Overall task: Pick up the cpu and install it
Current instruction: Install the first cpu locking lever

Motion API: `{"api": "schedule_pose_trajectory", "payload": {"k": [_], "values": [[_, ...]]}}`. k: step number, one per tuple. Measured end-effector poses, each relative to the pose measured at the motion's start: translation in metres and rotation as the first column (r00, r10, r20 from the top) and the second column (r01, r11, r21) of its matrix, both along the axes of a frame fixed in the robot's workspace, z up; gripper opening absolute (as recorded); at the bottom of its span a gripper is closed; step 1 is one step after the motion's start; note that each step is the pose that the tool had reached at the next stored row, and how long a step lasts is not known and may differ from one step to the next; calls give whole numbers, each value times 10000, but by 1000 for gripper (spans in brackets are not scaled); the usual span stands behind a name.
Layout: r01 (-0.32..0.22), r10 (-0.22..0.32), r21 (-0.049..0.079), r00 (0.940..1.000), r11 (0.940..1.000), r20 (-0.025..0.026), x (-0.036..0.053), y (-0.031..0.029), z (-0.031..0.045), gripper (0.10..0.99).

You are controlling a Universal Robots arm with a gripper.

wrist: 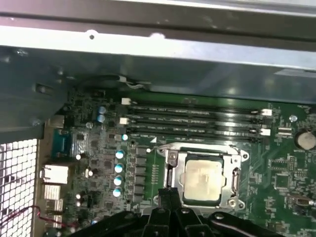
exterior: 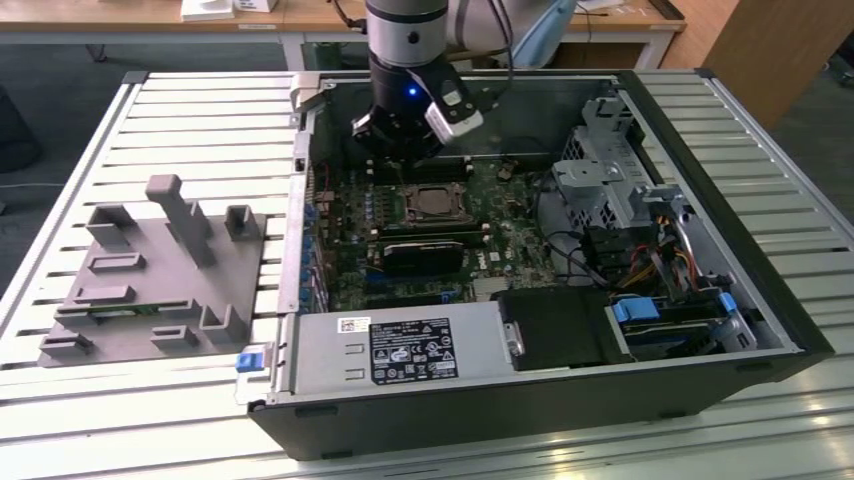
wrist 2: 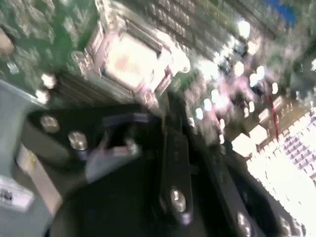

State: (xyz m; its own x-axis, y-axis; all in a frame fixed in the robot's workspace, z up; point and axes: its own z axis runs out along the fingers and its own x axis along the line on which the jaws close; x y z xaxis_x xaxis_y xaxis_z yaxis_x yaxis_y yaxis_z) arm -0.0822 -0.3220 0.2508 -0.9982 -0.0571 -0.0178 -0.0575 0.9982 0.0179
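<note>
The cpu [wrist: 201, 181] sits flat in its socket [wrist: 232, 163] on the motherboard [exterior: 454, 250] inside the open case [exterior: 787, 330], which lies on the slatted desk [exterior: 80, 420]. In the exterior view it shows as a pale square [exterior: 431, 203] below and a little to one side of the arm's claw [exterior: 400, 150], which hangs just above the board and close to the socket. In the first wrist view the claw's dark fingers [wrist: 168, 207] come together at a point beside the socket's edge, with nothing between them; they look closed or nearly so, holding nothing. The chip therefore lies a short way ahead of and beneath the fingertips, square to the memory slots [wrist: 197, 121]. The grey fixture [exterior: 147, 290] stands well apart, outside the case.
</note>
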Motion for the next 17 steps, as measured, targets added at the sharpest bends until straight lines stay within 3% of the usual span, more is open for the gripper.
{"api": "schedule_pose_trajectory", "payload": {"k": [10, 17], "values": [[1, -1, 19, 10000, 10000, -2, -128, 38, -3, 106], [2, -2, 20, 10000, 10000, -1, -212, 142, -5, 106]]}}
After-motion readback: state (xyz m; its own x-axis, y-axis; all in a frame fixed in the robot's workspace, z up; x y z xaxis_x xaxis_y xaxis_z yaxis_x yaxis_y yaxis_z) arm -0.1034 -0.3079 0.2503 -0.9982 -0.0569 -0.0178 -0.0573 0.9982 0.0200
